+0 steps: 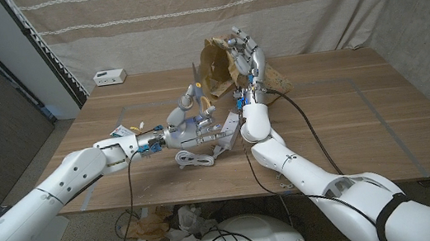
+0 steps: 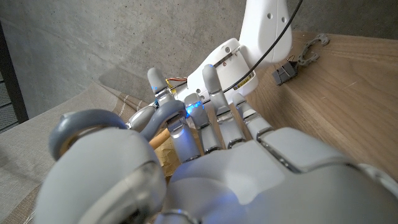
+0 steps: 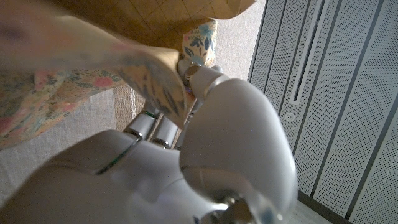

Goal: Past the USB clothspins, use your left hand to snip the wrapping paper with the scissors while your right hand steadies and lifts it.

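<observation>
Scissors (image 1: 193,90) held in left hand (image 1: 186,124), blades pointing up toward twelve o'clock, tips just beside the lower left edge of the wrapping paper (image 1: 214,64). Left hand sits near table (image 1: 348,119) centre, fingers wrapped around the scissor handles; in the left wrist view the grey handle loops show around the fingers (image 2: 211,118). Whether the blades are apart or together cannot be told at this size.

Right hand (image 1: 244,54) raised above the far middle of the table, at about one o'clock from the left hand, fingers upright and clamped on the brown wrapping paper, which hangs crumpled and lifted off the surface. Right wrist view shows a floral-printed fold of the paper (image 3: 124,68) pressed against the hand (image 3: 205,124), with the paper's plain gridded side above it. More of the paper trails behind the right hand at three o'clock, down toward the table.

White USB clothespins with cable (image 1: 198,152) lie on the table at six o'clock from the left hand, just below it. Small white box (image 1: 109,76) rests at the far left corner, around ten o'clock, well apart from both hands. Striped curtain (image 1: 208,5) hangs behind the table.
</observation>
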Robot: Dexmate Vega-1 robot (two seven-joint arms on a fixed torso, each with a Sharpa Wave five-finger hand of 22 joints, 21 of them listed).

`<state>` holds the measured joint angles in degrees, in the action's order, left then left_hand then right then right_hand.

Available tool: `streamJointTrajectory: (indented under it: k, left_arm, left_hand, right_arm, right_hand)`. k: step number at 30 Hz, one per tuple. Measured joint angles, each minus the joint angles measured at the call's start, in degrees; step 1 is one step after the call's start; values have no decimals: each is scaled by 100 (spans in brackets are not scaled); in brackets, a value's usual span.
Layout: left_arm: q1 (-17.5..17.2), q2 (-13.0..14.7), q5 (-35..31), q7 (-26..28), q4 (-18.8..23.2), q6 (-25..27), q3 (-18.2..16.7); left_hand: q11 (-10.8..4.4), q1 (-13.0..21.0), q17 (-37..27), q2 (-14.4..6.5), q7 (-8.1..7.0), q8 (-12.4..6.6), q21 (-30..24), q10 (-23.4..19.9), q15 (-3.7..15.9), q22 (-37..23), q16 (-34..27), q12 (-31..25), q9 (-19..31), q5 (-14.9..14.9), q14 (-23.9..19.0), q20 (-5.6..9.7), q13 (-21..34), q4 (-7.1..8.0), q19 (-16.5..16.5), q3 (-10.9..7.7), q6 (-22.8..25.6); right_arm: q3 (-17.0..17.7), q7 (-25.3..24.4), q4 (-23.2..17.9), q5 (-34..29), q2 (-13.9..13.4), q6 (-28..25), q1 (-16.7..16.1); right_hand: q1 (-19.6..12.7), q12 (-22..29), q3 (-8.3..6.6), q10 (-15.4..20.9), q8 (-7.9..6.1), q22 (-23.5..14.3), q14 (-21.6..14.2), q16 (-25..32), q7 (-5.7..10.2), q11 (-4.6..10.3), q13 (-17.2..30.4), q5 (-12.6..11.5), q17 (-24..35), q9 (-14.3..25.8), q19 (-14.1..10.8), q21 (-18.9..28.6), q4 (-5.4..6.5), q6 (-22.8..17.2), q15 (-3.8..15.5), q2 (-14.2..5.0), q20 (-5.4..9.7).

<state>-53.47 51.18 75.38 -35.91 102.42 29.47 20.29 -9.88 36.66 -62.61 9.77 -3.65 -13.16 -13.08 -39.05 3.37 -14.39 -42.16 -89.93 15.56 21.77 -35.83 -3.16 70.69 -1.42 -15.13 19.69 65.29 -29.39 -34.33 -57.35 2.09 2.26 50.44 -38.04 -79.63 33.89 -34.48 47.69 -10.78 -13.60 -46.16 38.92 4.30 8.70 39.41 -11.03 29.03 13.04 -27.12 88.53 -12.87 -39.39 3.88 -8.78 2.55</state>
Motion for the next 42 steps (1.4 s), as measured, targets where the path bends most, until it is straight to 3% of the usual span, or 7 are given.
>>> streamJointTrajectory:
  k: [19, 34, 42]
  left_arm:
    - [-63, 47, -28, 71, -2, -98, -112]
    - [1, -6, -42, -59, -76, -34, -34]
    - [3, -19, -41, -88, -93, -25, -27]
  left_hand:
    - [-1, 0, -18, 0, 0, 2, 0, -1, 0, 0, 0, 0, 3, 0, 0, 0, 0, 0, 0, 0, 0]
    - [-6, 0, -25, 0, 0, 3, 0, -6, 0, 0, 0, 0, 2, 0, 0, 0, 0, 0, 0, 0, 0]
    - [-6, -30, -25, -30, 0, 3, 0, -6, 1, 0, -23, 0, 2, 0, -43, 0, 0, 0, 0, 0, 0]
  right_arm:
    - [8, 4, -52, 7, -118, -90, 5]
    - [-65, 84, 260, -50, -156, 6, 202]
    - [-74, 211, 155, -55, -285, 27, 181]
  right_hand:
    - [0, -23, -1, 0, 0, 0, 0, 0, 0, 0, 2, 2, 0, 0, 0, 0, -1, 0, 0, 0, 0]
    - [0, -89, -2, 21, 0, 29, 0, 0, 27, -21, -98, 13, 0, -27, 53, 0, -2, -27, 0, 0, 11]
    - [0, -182, -25, -35, 0, 9, 0, 0, 62, -77, -183, 19, 0, -27, 52, 44, -24, -63, 0, 0, 11]
